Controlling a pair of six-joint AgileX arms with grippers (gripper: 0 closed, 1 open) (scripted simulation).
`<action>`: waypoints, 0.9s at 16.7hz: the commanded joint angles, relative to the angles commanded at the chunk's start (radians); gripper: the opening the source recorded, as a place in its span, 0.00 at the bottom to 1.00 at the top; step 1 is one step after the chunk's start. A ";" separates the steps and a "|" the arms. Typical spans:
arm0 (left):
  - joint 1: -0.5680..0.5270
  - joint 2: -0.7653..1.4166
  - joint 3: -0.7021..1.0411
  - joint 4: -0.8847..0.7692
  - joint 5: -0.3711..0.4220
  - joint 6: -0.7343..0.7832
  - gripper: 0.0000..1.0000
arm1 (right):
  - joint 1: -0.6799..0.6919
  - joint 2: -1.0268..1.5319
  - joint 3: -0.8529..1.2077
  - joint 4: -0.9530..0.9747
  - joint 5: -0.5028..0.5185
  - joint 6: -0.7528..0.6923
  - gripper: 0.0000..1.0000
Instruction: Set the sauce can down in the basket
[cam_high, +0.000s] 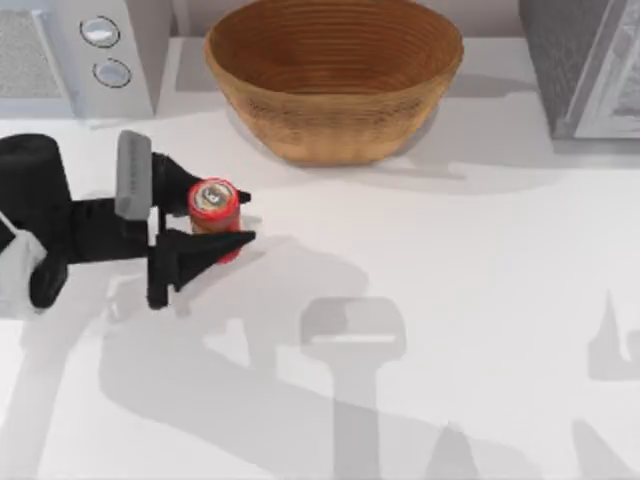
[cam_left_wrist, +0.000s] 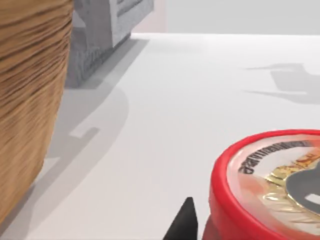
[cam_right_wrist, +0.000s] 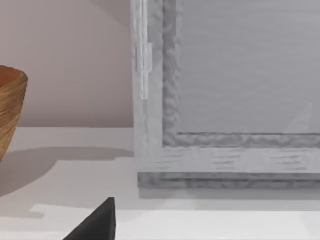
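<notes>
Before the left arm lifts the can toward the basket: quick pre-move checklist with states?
1. Left gripper straddles the sauce can, one finger on each side: ok.
2. Fingers firmly closed on the can: cannot tell; contact is not clear in the top view.
3. Can upright, silvery top facing up: ok.
4. Basket upright, open side up, nothing seen inside: ok.
5. Table between can and basket free of obstacles: ok.
6. Can lifted off the table: cannot tell from these views.
</notes>
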 joint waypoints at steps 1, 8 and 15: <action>0.010 -0.036 -0.021 -0.037 0.016 0.024 0.00 | 0.000 0.000 0.000 0.000 0.000 0.000 1.00; 0.111 -0.301 -0.182 -0.335 0.104 0.219 0.00 | 0.000 0.000 0.000 0.000 0.000 0.000 1.00; 0.166 -0.406 -0.260 -0.450 0.166 0.306 0.00 | 0.000 0.000 0.000 0.000 0.000 0.000 1.00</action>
